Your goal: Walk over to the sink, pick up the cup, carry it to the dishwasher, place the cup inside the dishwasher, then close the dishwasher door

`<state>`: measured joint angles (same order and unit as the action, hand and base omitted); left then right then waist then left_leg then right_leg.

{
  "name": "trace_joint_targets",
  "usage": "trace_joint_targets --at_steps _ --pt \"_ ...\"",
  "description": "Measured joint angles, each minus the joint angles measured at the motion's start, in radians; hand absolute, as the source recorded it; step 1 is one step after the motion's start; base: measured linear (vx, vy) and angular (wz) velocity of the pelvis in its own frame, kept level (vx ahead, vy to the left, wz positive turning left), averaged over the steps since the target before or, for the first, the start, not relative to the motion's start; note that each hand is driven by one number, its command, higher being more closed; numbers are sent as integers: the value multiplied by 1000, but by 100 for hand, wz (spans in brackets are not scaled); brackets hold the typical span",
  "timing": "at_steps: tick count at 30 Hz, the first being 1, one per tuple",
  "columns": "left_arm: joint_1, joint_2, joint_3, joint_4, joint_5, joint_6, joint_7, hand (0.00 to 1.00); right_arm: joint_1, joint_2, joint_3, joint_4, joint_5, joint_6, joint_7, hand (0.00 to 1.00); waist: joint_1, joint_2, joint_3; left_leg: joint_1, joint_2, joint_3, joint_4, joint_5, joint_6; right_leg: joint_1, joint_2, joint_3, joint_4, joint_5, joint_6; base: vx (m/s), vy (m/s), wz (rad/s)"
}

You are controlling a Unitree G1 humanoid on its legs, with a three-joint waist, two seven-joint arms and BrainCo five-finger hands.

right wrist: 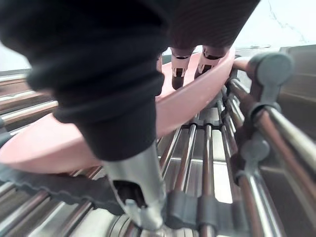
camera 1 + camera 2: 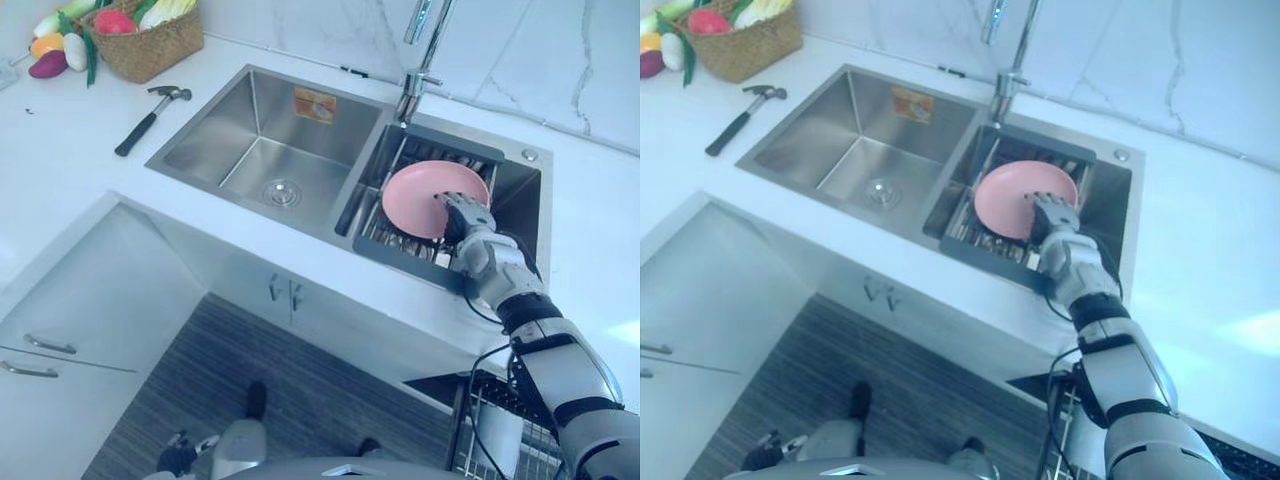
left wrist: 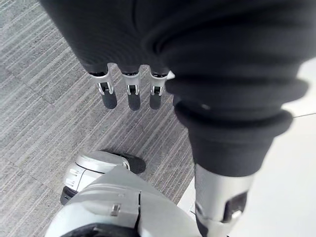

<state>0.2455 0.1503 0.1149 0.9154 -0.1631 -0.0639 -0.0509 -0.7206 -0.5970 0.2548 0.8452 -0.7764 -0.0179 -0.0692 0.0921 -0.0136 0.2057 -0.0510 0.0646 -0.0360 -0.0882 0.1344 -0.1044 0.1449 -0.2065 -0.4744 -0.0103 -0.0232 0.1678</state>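
The right arm comes in from the lower right of the left eye view and reaches up and left, forearm stretched out over the front edge of the white surface (image 2: 80,170) and into the right basin of the steel sink (image 2: 250,130). The right hand (image 2: 468,222) ends at the lower right rim of a pink dish (image 2: 425,195), the thing being reached for. The dish lies tilted in a dark-framed rack of metal rods (image 2: 450,150) that sits in that right basin, just below the faucet (image 2: 412,90).

In the right wrist view the fingers (image 1: 177,79) run out straight, and their dark tips rest on the inner face of the pink dish. The thumb (image 1: 138,192) points down past the outside of the rim, above the rack's rods. The rim therefore sits between fingers and thumb, but the hand is not closed around it and stays spread.

The left hand (image 3: 129,94) shows in the left wrist view. It hangs low over the grey striped floor (image 3: 39,98) with its fingers straight and loose, holding nothing.

The left basin sits in the middle of the left eye view with a drain at its bottom. A hammer (image 2: 150,118) lies on the surface to the left of the sink. A woven basket (image 2: 150,45) of vegetables stands in the upper left corner.
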Motion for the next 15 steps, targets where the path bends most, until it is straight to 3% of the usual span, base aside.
trace_joint_targets --at_steps 3,4,15 --pt "0 0 -2 3 -10 0 0 0 -1 0 0 11 1 -1 -4 0 1 0 1 0 0 -5 0 1 -1 -1 1 -4 1 -2 -3 -9 -2 4" --pt "0 0 -2 3 -11 0 0 0 -5 -1 0 22 1 -4 -5 100 3 1 3 0 0 -7 0 2 -1 0 1 -4 2 -3 -3 0 0 0" --pt "2 12 -2 8 -11 -13 -6 0 -19 -14 17 35 3 -46 -37 100 4 -7 23 -11 3 -1 0 -7 -1 -11 2 5 7 -8 -1 -15 3 -1"
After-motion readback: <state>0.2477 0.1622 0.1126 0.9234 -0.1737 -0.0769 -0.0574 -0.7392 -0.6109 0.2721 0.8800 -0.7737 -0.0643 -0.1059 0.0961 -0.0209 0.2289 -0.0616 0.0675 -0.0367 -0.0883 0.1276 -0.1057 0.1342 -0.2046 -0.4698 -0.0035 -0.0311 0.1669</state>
